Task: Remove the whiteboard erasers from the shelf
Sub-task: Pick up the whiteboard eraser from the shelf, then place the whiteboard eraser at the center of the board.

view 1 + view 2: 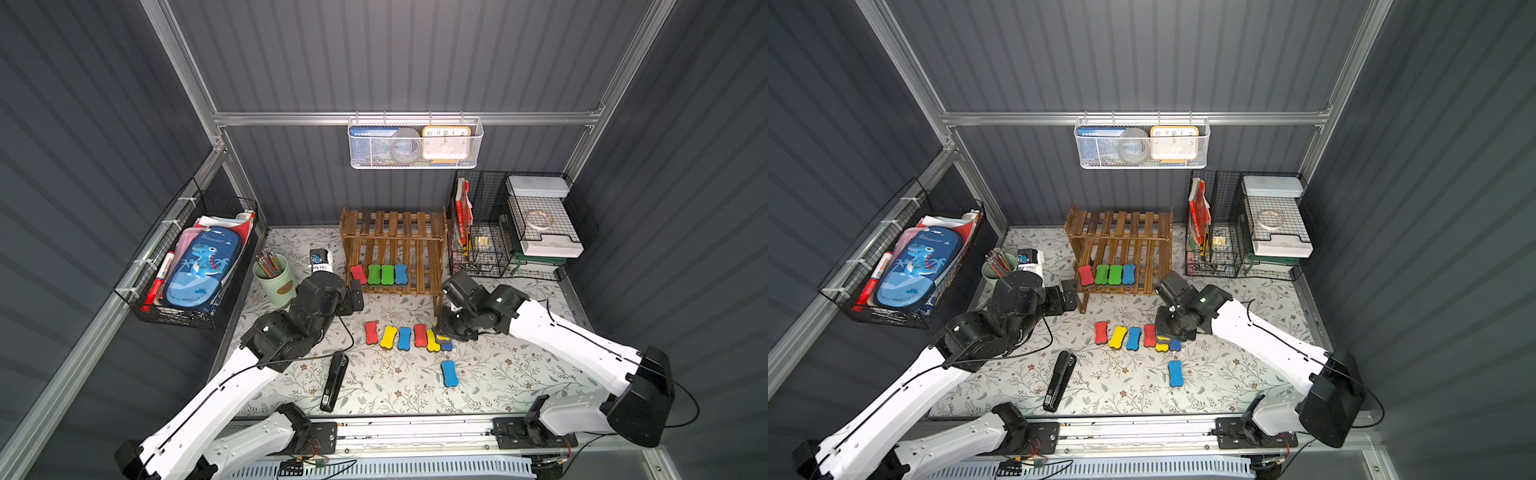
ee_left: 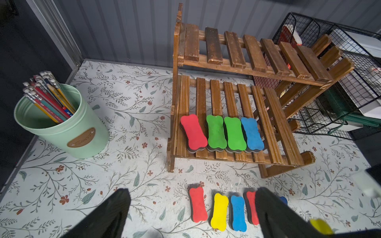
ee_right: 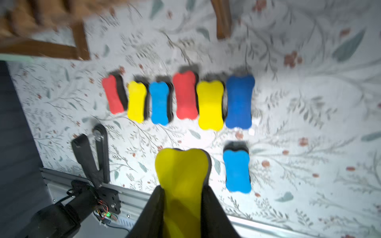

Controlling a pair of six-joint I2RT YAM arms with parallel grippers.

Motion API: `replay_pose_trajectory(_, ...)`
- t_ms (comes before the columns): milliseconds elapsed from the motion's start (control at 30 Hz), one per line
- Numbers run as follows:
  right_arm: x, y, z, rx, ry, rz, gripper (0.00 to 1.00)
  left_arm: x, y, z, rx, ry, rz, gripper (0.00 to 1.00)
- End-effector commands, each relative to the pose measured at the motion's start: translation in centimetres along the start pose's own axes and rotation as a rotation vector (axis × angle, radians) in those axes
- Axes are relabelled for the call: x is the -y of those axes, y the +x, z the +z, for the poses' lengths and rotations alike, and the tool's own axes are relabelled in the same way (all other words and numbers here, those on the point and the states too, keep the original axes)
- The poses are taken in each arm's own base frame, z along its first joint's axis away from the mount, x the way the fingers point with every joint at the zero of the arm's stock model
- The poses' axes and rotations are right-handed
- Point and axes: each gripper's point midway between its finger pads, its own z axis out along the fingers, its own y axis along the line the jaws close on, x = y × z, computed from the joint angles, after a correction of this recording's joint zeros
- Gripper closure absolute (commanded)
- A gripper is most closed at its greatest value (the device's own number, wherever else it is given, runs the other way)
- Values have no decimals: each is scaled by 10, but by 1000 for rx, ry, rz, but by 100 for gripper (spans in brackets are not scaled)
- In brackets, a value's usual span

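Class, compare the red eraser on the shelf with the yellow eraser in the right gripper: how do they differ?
Colour: the red eraser is red, the yellow eraser yellow. Place: the red eraser lies on the shelf's lower tier; the yellow eraser is off the shelf. State: the red eraser lies free; the yellow eraser is pinched between the right gripper's fingers. Both are bone-shaped.
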Motion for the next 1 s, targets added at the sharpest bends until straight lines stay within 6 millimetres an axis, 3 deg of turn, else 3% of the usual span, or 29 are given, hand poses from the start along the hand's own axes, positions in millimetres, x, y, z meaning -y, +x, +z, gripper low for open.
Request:
replay_pose_trajectory(0, 12, 33, 11, -128, 50, 44, 74, -1, -5, -5, 15, 12, 16, 1)
replay_pose_trajectory(200, 15, 43, 30, -134, 111, -15, 74, -3, -1, -4, 9, 3, 26, 1)
replay_pose_trajectory(767, 15, 43, 86, -189, 192, -160, 74, -6, 3, 1, -9, -29, 42, 1)
replay_pose_trajectory(967, 17, 43, 91, -207, 216, -183, 65, -7, 2, 0, -6, -30, 37, 1)
